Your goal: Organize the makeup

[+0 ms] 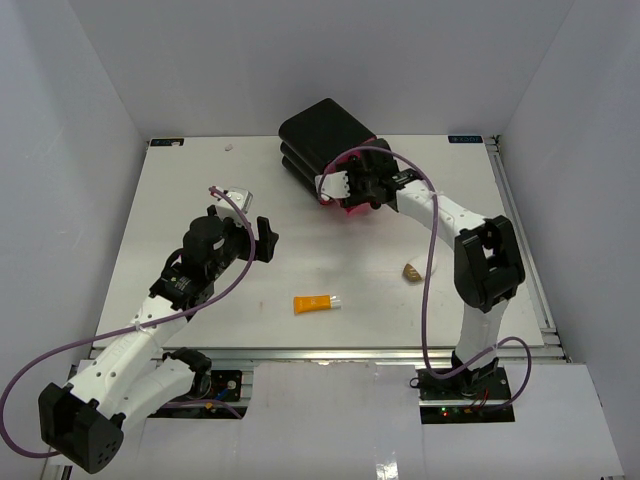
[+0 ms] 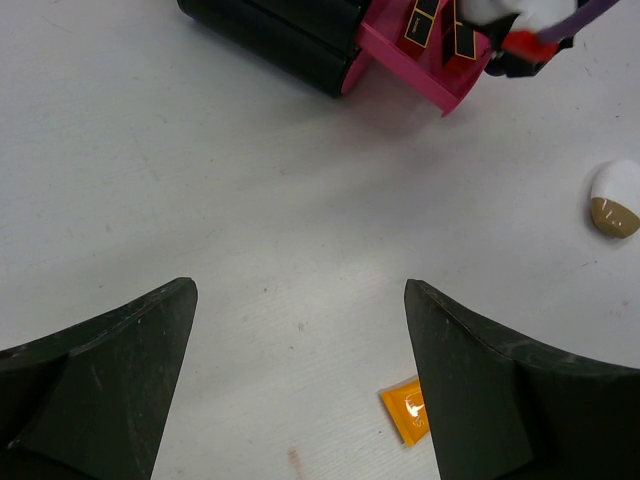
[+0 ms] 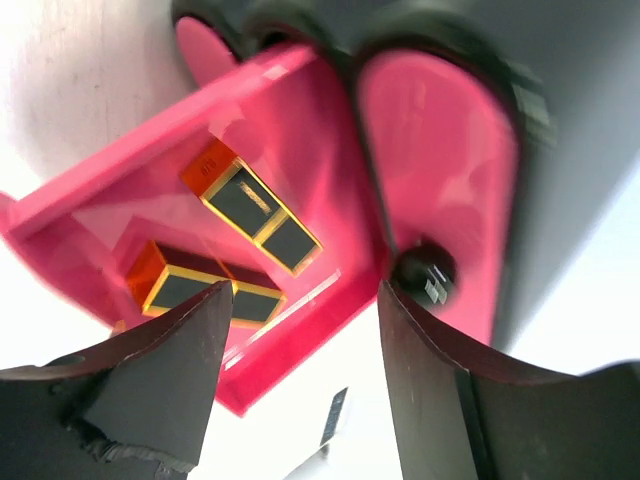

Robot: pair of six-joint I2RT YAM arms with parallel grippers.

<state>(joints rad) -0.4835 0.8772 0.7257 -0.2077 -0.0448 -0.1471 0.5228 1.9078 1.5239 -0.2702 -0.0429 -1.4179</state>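
Two black-and-gold lipstick tubes (image 3: 255, 210) (image 3: 205, 283) lie in the open pink middle drawer (image 3: 320, 120) of the black box (image 1: 320, 135). They also show in the left wrist view (image 2: 425, 20). My right gripper (image 3: 305, 300) is open and empty, just over that drawer's front edge (image 1: 350, 195). An orange tube with a white cap (image 1: 316, 303) lies on the table near the front. The white-and-brown egg-shaped piece (image 1: 411, 271) lies to its right. My left gripper (image 2: 300, 290) is open and empty above the table, left of the orange tube (image 2: 405, 412). The tan bottle is out of view.
The box stands at the back middle of the white table (image 1: 200, 200), with the top and bottom pink drawer fronts shut; a black knob (image 3: 425, 272) shows on one. White walls stand round the table. The egg-shaped piece (image 2: 615, 200) shows at the right in the left wrist view.
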